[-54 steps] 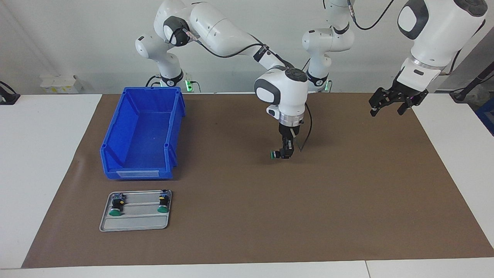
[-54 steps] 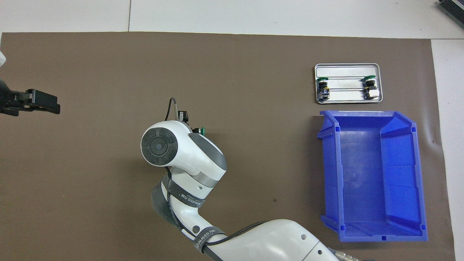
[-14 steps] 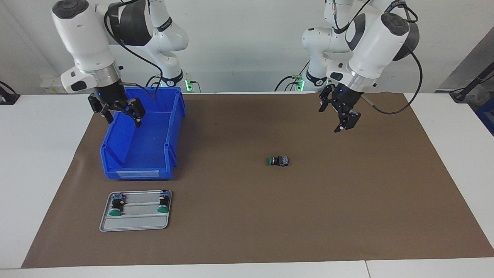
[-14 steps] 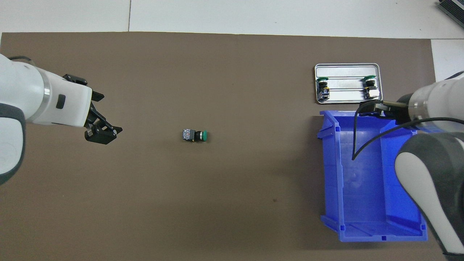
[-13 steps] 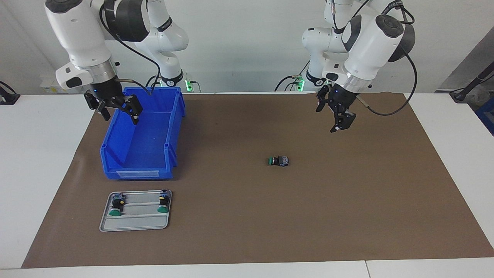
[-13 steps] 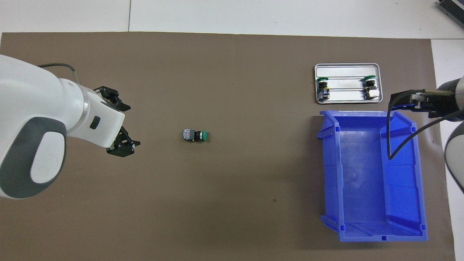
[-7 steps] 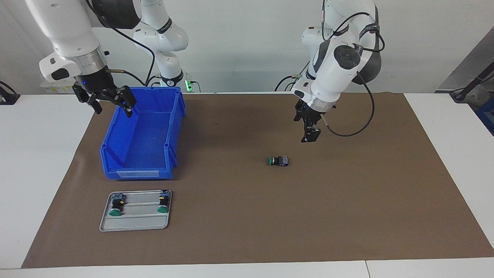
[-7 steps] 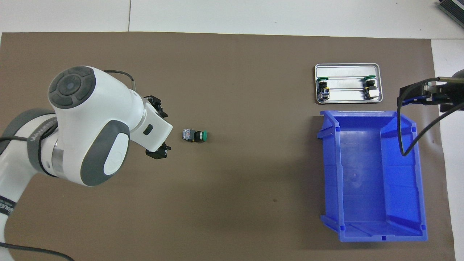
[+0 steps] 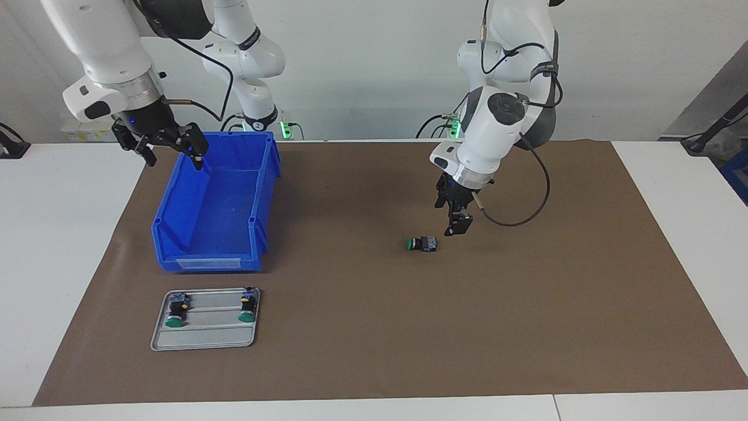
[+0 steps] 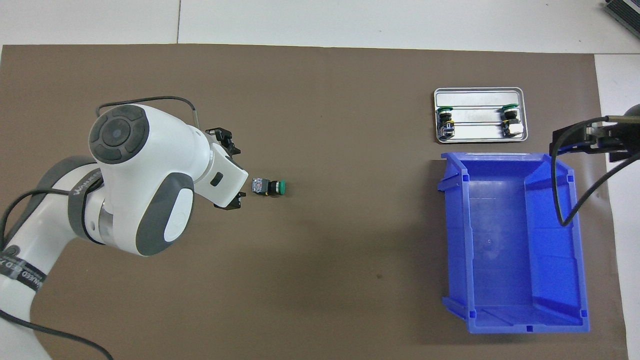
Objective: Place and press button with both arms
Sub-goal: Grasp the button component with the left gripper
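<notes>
a grey band round the left arm (image 10: 85,192) carries pale lettering, too small and slanted to make out. a second lettered band sits lower on the same arm, also unreadable. the label strip on the blue bin (image 9: 208,264) shows no legible words. nothing else carries readable text.

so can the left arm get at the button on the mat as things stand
Probably yes. The left pincer hangs just beside the button, at its terminal end, not touching it. The mat around the button is bare, so nothing blocks the way.
</notes>
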Controlling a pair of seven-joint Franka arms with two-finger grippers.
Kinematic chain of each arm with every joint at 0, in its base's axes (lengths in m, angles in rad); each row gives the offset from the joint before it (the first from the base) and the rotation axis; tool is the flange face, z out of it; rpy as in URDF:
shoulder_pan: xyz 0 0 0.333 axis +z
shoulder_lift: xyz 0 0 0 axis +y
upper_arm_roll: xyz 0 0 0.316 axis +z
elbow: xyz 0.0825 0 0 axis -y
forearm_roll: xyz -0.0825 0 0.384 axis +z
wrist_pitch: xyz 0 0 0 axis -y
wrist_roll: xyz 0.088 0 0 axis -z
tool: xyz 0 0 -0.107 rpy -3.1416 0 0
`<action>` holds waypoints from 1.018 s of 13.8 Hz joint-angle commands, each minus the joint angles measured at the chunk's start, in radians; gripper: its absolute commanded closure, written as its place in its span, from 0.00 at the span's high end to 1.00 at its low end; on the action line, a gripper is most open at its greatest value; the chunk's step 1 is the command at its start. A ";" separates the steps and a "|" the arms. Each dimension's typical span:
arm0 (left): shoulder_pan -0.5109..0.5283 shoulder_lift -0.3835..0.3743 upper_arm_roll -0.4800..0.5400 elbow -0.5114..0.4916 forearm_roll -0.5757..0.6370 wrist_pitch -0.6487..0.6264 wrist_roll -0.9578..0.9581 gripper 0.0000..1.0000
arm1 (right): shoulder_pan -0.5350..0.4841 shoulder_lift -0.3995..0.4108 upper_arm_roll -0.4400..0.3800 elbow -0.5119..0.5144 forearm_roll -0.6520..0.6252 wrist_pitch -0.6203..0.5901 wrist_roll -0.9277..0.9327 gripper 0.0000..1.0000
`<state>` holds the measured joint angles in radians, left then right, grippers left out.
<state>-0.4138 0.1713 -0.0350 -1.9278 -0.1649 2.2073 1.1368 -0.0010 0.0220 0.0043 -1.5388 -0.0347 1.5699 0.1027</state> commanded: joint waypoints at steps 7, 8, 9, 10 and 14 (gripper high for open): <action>-0.105 0.145 0.015 -0.016 -0.008 0.220 -0.101 0.87 | -0.037 -0.028 0.005 -0.032 0.076 -0.027 -0.092 1.00; -0.106 0.146 0.017 -0.016 -0.008 0.219 -0.095 0.87 | -0.036 -0.028 0.005 -0.032 0.076 -0.025 -0.092 1.00; -0.114 0.151 0.015 -0.016 -0.008 0.218 -0.094 0.87 | -0.030 -0.028 0.006 -0.031 0.062 -0.025 -0.092 1.00; -0.121 0.152 0.017 -0.016 -0.008 0.212 -0.094 0.87 | -0.027 -0.028 0.011 -0.031 0.053 -0.021 -0.090 1.00; -0.122 0.149 0.017 -0.023 -0.008 0.180 -0.088 0.87 | -0.027 -0.030 0.016 -0.032 0.053 -0.019 -0.093 1.00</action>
<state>-0.5191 0.3302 -0.0355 -1.9332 -0.1650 2.3973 1.0433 -0.0191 0.0182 0.0122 -1.5429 0.0164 1.5408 0.0331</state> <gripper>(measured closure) 0.132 0.000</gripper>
